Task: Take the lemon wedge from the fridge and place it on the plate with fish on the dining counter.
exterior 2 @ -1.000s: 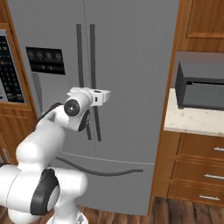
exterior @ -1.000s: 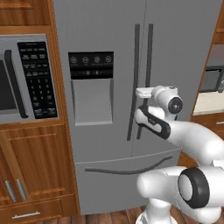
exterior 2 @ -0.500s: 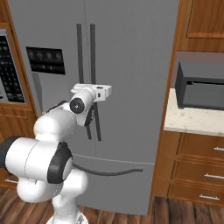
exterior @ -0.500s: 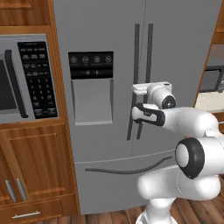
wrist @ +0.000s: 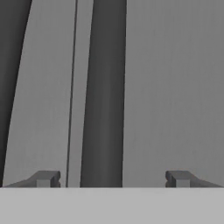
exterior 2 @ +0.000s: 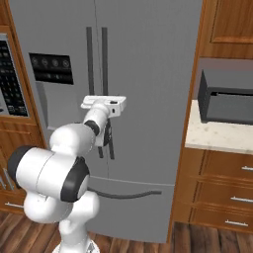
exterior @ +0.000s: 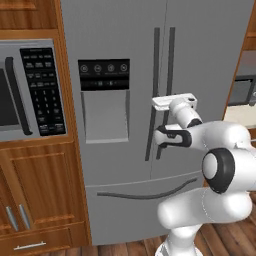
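Observation:
The grey steel fridge (exterior: 115,50) stands shut, so the lemon wedge is hidden behind its doors. My gripper (exterior: 161,103) is held level at the two long dark handles (exterior: 170,75), about halfway up them. From the right base view the hand (exterior 2: 103,103) sits right against those handles. In the hand view the gripper (wrist: 111,178) is open, its fingertips (wrist: 46,178) wide apart. One dark handle (wrist: 105,87) runs between them, just right of the door seam. The blue plate, the fish and the dining counter are out of view.
A microwave (exterior: 30,90) with a black keypad is set in wood cabinets left of the fridge. The freezer drawer handle (exterior: 145,192) curves below. To the right, a dark appliance (exterior 2: 227,96) stands on a pale countertop (exterior 2: 217,136) over wooden drawers.
The arm has folded closer to the fridge, with the elbow swinging up beside the hand. The hand has stayed at the door handles. The fridge doors have not moved.

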Motion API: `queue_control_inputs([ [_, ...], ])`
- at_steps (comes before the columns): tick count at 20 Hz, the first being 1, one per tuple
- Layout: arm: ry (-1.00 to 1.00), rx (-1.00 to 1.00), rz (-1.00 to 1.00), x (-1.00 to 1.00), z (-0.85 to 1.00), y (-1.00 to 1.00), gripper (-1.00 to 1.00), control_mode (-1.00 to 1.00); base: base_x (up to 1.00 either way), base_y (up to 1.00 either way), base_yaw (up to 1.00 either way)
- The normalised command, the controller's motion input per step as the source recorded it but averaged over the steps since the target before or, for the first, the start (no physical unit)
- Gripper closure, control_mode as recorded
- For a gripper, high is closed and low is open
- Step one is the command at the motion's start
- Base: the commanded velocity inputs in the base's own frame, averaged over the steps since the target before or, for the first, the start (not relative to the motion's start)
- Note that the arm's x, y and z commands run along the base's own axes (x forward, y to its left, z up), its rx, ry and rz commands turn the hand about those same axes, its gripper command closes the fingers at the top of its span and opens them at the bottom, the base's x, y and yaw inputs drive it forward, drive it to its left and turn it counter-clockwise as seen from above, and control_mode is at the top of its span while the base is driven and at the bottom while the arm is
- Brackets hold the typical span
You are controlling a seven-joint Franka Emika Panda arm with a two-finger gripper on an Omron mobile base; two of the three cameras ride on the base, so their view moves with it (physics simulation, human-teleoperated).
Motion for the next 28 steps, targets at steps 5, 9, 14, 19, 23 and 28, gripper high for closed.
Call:
queue_control_inputs([
  [5,0.00,0.00,0.00,-0.02,0.00,-0.01,1.00,-1.00,0.00,0.00,0.00],
  [9,-0.02,0.03,-0.14,-0.67,0.12,-0.29,1.00,-1.00,0.00,0.00,0.00],
  [14,0.00,0.14,-0.30,-1.00,0.25,-0.74,1.00,-1.00,0.00,0.00,0.00],
  [19,0.00,0.22,-0.36,-1.00,0.35,-0.96,1.00,-1.00,0.00,0.00,0.00],
  [23,0.01,0.29,-0.42,-1.00,0.47,-1.00,1.00,-1.00,0.00,0.00,0.00],
  [28,0.04,0.33,-0.42,-0.89,0.62,-1.00,1.00,-1.00,0.00,0.00,0.00],
])
